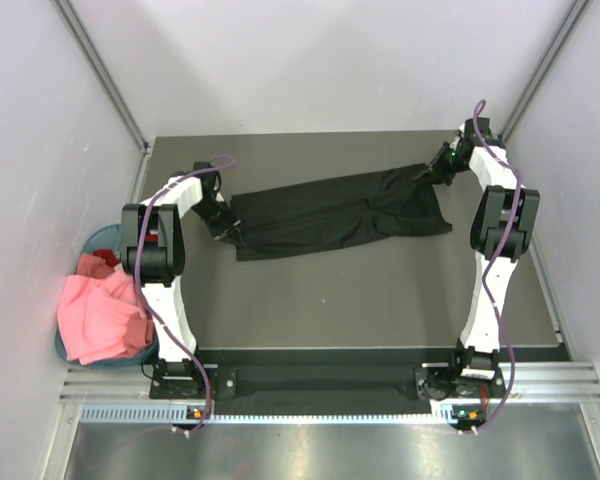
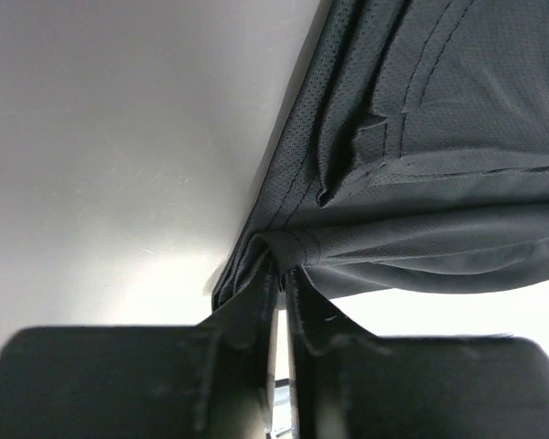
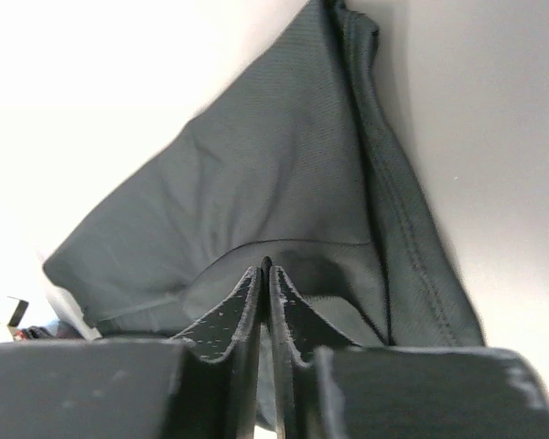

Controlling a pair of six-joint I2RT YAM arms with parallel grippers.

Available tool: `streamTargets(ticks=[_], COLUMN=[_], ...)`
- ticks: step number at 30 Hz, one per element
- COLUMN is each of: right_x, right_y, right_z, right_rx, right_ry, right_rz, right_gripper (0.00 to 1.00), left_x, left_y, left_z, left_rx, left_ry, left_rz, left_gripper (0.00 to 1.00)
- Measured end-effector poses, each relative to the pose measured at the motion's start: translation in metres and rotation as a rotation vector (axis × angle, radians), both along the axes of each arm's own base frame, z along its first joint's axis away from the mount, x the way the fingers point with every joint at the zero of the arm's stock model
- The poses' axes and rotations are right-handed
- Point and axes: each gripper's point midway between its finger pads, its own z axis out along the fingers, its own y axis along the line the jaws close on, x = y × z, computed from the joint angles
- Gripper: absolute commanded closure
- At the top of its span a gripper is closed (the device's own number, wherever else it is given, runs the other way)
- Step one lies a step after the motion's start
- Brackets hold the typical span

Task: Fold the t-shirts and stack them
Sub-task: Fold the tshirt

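A plain black t-shirt (image 1: 335, 212) is stretched across the back of the table between both grippers, partly folded lengthwise. My left gripper (image 1: 225, 222) is shut on its left end, and the left wrist view shows bunched black fabric (image 2: 412, 155) pinched at the fingertips (image 2: 256, 288). My right gripper (image 1: 442, 160) is shut on the shirt's right end near the back right corner, and the right wrist view shows a fabric edge (image 3: 284, 183) clamped between the pads (image 3: 247, 297). A pink t-shirt (image 1: 98, 315) and a red one (image 1: 105, 262) lie heaped in the basket.
A round teal basket (image 1: 92, 240) stands left of the table beside the left arm's base. White walls close in the back and both sides. The dark table (image 1: 360, 300) ends at a metal rail near the arm bases.
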Motion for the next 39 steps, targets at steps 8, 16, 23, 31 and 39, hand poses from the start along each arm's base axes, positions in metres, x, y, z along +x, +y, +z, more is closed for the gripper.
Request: streamTargets(ticks=[8,16,23,31,39], right_x=[0.004,0.019,-0.013,-0.088,-0.124], right_y=[0.005,0.014,0.019,0.044,0.046], right_z=[-0.007,0.018,0.014,0.022,0.035], right_rx=[0.044,0.125,0.083,0.03,-0.005], right_ry=[0.012,-0.047,-0.006,0.055,0.039], right_rz=[-0.014,-0.021,0.037,0.151,0.183], right_gripper=[0.74,0.65,0.65,0.64,0.63], left_x=[0.005,0.014,0.002,-0.007,-0.008], left_y=[0.011,0.01,-0.044,-0.063,-0.048], left_z=[0.008,0.08,0.078,0.04,0.006], left_rx=[0.064,0.063,-0.039,0.06,0.125], left_ry=[-0.032,-0.274,-0.322,-0.271,-0.194], left_rz=[0.007,-0.018,-0.188,-0.314,-0.315], left_gripper=[0.64,0.65,0.69,0.76,0.76])
